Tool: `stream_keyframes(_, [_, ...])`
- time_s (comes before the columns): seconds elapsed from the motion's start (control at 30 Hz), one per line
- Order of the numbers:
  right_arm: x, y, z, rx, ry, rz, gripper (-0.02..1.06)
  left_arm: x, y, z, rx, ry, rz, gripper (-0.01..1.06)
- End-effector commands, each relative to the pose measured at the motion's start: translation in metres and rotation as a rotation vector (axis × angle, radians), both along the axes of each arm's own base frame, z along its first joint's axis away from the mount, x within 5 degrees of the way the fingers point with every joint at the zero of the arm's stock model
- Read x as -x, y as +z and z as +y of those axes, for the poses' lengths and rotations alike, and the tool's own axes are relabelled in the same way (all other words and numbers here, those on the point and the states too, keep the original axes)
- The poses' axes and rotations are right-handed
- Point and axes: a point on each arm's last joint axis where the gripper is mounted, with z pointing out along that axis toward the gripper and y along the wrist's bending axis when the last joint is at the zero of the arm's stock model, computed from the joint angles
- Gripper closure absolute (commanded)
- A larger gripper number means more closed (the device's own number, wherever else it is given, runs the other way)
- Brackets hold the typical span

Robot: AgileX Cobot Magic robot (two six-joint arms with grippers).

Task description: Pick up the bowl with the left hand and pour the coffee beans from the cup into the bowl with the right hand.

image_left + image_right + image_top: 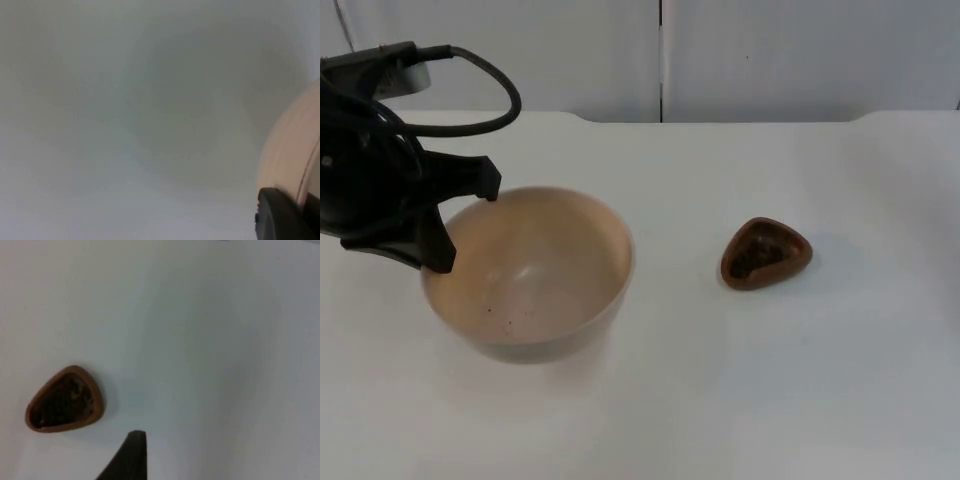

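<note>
Bowl [530, 275] sits on the white table [720, 400], its far-left rim pinched by the left gripper [450, 225], one finger inside the wall and one outside. Cup [766, 253], brown and holding dark coffee beans [758, 252], stands well apart from the bowl. Right gripper [131, 452] hovers near the cup — fingers wide open. Risk: a one-sided rim grip may let the bowl tilt or slip on lifting — and a shallow, open cup could spill beans if grasped off-centre.

Soft, even overhead light; the white table [800, 380] glows near glare. The beige bowl [530, 270] and brown cup [766, 253] cast faint shadows (wrist views hazy, defocused).
</note>
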Motion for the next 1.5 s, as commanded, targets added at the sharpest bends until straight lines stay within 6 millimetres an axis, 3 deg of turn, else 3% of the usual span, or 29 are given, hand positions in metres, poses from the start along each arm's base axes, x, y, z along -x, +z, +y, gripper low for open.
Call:
stream_keyframes(0.0, [-0.010,-0.008,0.020,0.035,0.059,0.049,0.00,0.000,0.004,0.001,0.003,0.005,-0.011,1.05])
stream_keyframes(0.1, [-0.026,-0.025,0.048,0.090,0.162,0.132,0.00,0.000,0.004,0.001,0.003,0.005,-0.011,1.05])
stream_keyframes(0.2, [-0.033,-0.032,0.061,0.107,0.198,0.161,0.00,0.000,0.004,0.001,0.003,0.005,-0.011,1.05])
stream_keyframes(0.3, [-0.051,-0.059,0.080,0.140,0.254,0.231,0.00,0.000,0.004,0.001,0.003,0.005,-0.011,1.05])
stream_keyframes(0.8, [-0.084,-0.144,0.095,0.168,0.294,0.323,0.06,0.000,0.004,0.001,0.003,0.005,-0.013,1.05])
stream_keyframes(1.17, [-0.094,-0.171,0.101,0.151,0.336,0.285,0.13,0.000,0.004,0.001,0.003,0.005,-0.013,1.05])
stream_keyframes(1.3, [-0.095,-0.193,0.103,0.145,0.353,0.333,0.14,0.000,0.004,0.001,0.003,0.005,-0.013,1.05])
stream_keyframes(1.47, [-0.098,-0.204,0.105,0.141,0.353,0.324,0.19,0.000,0.004,0.001,0.003,0.005,-0.013,1.05])
